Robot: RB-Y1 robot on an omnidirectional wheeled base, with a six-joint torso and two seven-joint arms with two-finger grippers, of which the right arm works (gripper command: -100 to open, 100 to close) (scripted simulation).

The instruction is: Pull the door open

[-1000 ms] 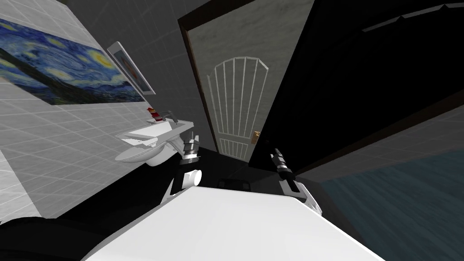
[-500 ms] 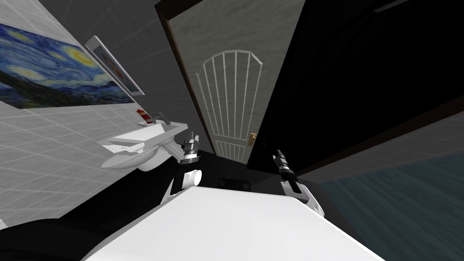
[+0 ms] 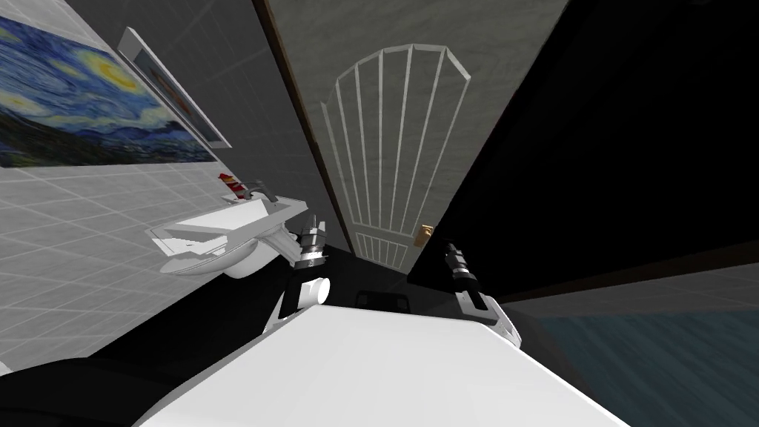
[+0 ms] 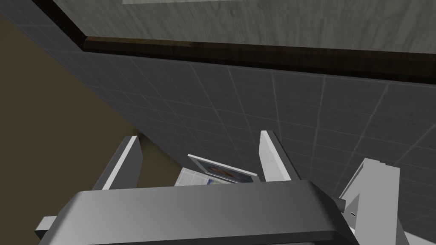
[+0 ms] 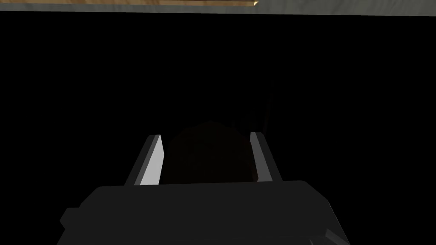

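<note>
1. Door [image 3: 393, 148] stands ahead, grey and seemingly ajar, with its brass handle [image 3: 423, 234] at the free edge, beside a black area [image 3: 593, 148].
2. Right gripper [image 3: 449, 250] sits just beside that handle. Its fingers stand apart, holding nothing, with a dark rounded shape beyond them, though I cannot confirm what it is.
3. Left gripper [image 3: 316, 224] hangs by the sink [image 3: 215, 222], fingers spread and holding nothing.
4. Step, as I judge it: handle not in grip. The next move calls for a square grip on the handle before drawing back along the door's arc, so it does not slip.
</note>
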